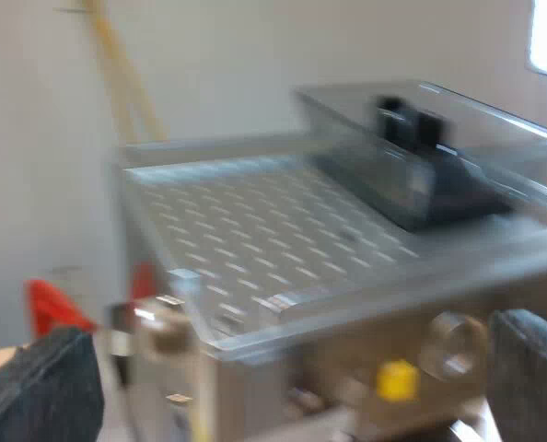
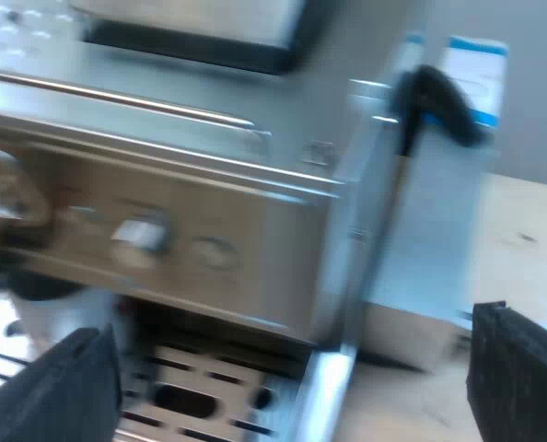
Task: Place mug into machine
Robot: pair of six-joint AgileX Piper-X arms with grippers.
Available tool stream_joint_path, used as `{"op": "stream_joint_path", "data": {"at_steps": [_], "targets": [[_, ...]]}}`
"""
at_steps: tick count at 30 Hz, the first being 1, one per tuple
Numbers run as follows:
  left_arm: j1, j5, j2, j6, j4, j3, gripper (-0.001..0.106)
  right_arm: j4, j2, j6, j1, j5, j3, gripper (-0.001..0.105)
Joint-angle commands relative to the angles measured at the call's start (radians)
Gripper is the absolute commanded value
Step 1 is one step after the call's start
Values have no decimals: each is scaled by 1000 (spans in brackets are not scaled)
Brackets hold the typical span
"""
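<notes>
Holds the left pincer (image 1: 283, 391) wide apart and empty, just off a corner of the espresso machine (image 1: 255, 239), above its perforated top. Catches a red tip (image 1: 51, 306) beside that corner, probably part of a clamp, and farther back the bean hopper (image 1: 439, 157). Holds the right pincer (image 2: 287, 391) spread too, gripping nothing, at the machine's front over the drip tray (image 2: 209, 391). Makes out what looks like the mug (image 2: 48, 318), a pale rounded shape on that tray under the front panel; too smeared to be sure, but seemingly in place. Beyond lies wooden tabletop (image 2: 531, 239). Judges the mug stiff, light when empty, smooth and breakable: best pinched across the rim or wall, squeezed gently, set down softly.
</notes>
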Motion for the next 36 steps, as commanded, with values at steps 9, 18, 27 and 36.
{"op": "stream_joint_path", "data": {"at_steps": [9, 18, 27, 36], "targets": [[383, 237, 29, -10, -8, -70, 85, 140, -133, -76, -475, -228, 3, 78], [382, 237, -9, 19, 52, -77, 85, 137, -132, -92, -814, -470, 71, 78], [382, 237, -134, 47, 207, -77, 85, 138, -239, -71, -844, -476, 122, 78], [382, 237, -288, 107, 373, -75, 85, 244, -537, -71, -838, -476, 121, 78]]}}
